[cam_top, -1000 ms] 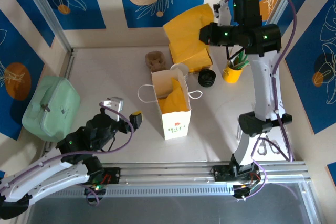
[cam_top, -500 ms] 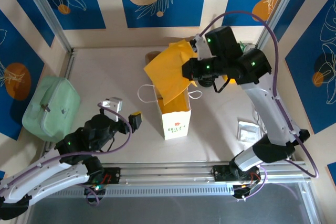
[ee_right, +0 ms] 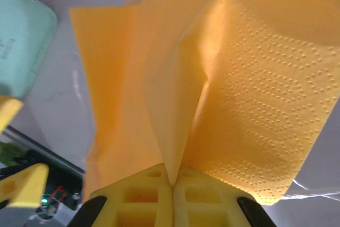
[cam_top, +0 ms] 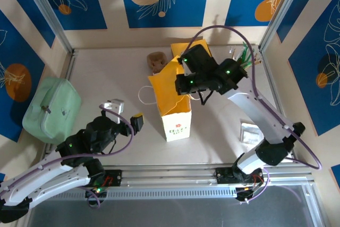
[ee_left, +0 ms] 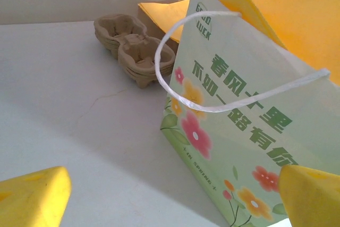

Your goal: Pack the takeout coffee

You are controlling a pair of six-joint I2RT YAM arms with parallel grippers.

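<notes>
From above, the paper bag (cam_top: 178, 123) stands upright in the middle of the table (cam_top: 106, 73), and I place everything else from it. My right gripper (cam_top: 180, 84) hangs over the bag's far edge with its fingers pressed together on a yellow napkin (cam_top: 164, 91). The sheet drapes across the bag's open mouth and covers the rim on that side. My right arm and the napkin hide the ground just behind the bag, so I cannot tell where the takeout coffee stands. Behind the bag and to its left lies a pulp cup carrier (cam_top: 156, 61), apart from the bag. Far left of the bag, a mint case (cam_top: 50, 109) sits against the wall, with bare tabletop between the two. My left gripper (cam_top: 126, 112) hovers well above the table, left of the bag and near its front corner, with its fingers spread wide on nothing. In front of the bag the table is bare up to the rail. Right of it the table is bare as far as some white packets (cam_top: 248, 131) by the right wall. From my left wrist, the bag's printed side wall fills the right half. One white handle (ee_left: 175, 51) loops out from its top edge, and the napkin rises above the rim. The carrier sits beyond the bag's left edge, open tabletop lies ahead, and my two yellow fingertips (ee_left: 32, 198) stand far apart at the bottom corners. From my right wrist, my finger pads meet flush with the napkin's folded edge pinched between them. The sheet fans out ahead, with the mint case past its left edge.
</notes>
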